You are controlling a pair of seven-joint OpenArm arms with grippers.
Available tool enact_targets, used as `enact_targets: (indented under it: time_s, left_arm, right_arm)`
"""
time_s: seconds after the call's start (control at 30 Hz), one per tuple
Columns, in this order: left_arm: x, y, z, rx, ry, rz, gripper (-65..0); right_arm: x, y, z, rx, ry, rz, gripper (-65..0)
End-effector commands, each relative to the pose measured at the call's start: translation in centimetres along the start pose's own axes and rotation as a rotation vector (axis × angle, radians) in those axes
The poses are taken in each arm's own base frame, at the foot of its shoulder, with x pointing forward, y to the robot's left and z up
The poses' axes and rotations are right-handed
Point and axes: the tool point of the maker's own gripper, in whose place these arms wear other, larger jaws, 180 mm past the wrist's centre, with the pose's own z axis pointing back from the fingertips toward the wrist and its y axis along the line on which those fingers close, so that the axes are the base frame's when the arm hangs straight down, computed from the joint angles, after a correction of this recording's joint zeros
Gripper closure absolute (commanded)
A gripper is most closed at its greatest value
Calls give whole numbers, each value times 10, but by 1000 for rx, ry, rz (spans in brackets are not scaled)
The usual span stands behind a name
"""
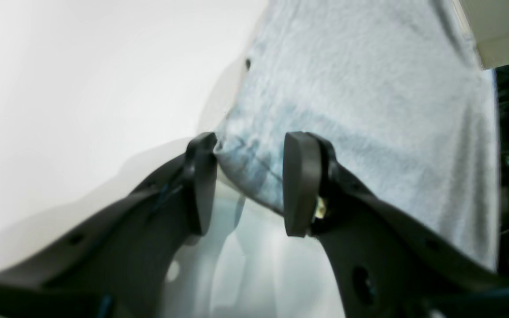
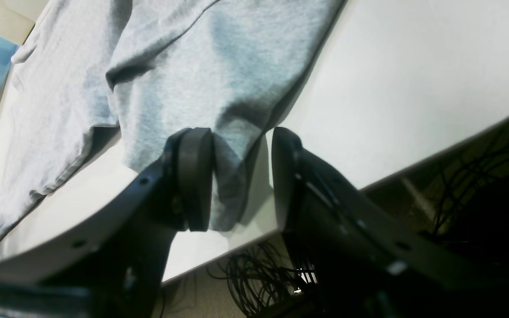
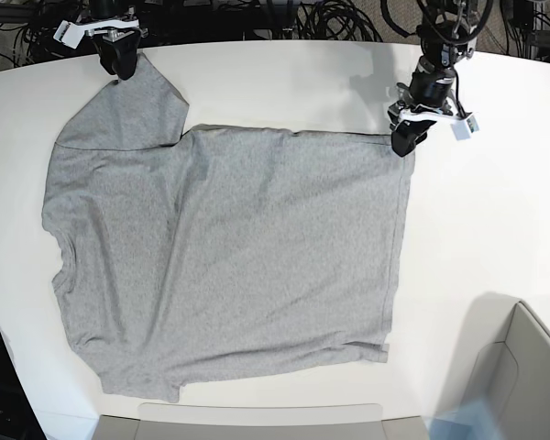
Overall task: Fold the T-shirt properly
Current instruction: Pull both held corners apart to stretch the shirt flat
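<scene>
The heather-grey T-shirt [image 3: 229,257] lies spread flat on the white table [image 3: 495,211]; no lettering shows. My left gripper [image 3: 406,139] is at the shirt's far right hem corner. In the left wrist view the left gripper [image 1: 248,183] has its jaws apart with that corner [image 1: 254,163] between them, touching one fingertip [image 1: 201,176]. My right gripper [image 3: 119,60] is at the tip of the far left sleeve. In the right wrist view the right gripper [image 2: 239,176] is open, with the sleeve tip [image 2: 228,194] lying against one fingertip [image 2: 195,176] and a gap beside it.
Tangled black cables [image 3: 330,18] run behind the table's far edge, which lies close under the right gripper [image 2: 219,247]. A pale open box [image 3: 518,385] stands at the front right. A beige tray edge [image 3: 257,420] lies along the front.
</scene>
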Motion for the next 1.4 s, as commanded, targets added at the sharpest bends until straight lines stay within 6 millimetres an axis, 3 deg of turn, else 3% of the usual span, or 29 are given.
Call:
enact_targets:
  time_s: [0.0, 0.17, 0.33, 0.43, 0.53, 0.6, 0.73, 0.93, 1.03, 1.37]
  left_arm:
    - [-5, 6, 1, 14, 25, 5, -256]
    - [-15, 6, -11, 14, 96, 13, -256]
    - [-9, 1, -24, 4, 107, 16, -243]
    - [-7, 3, -23, 6, 108, 18, -166]
    - [-9, 6, -22, 16, 112, 19, -48]
    - [-16, 13, -16, 33, 128, 21, 0]
    - [-19, 33, -1, 77, 153, -1, 0]
    - [-10, 77, 30, 188, 118, 22, 0]
    - [-4, 92, 42, 226, 107, 22, 0]
    - [15, 73, 74, 197, 61, -33, 0]
  right_arm:
    - [-13, -11, 7, -45, 70, 11, -231]
    - [-14, -10, 7, -38, 73, 15, -231]
    - [-13, -6, 6, -28, 71, 13, -213]
    - [-5, -2, 4, -9, 61, 23, -111]
    - [-3, -2, 6, -8, 62, 28, -2]
    - [3, 1, 9, 11, 66, 47, 0]
    - [11, 12, 21, 35, 66, 40, 0]
    - [38, 7, 33, -1, -5, 38, 0]
    - [41, 10, 37, 19, -5, 36, 0]
    - [64, 19, 49, 44, -65, 13, 0]
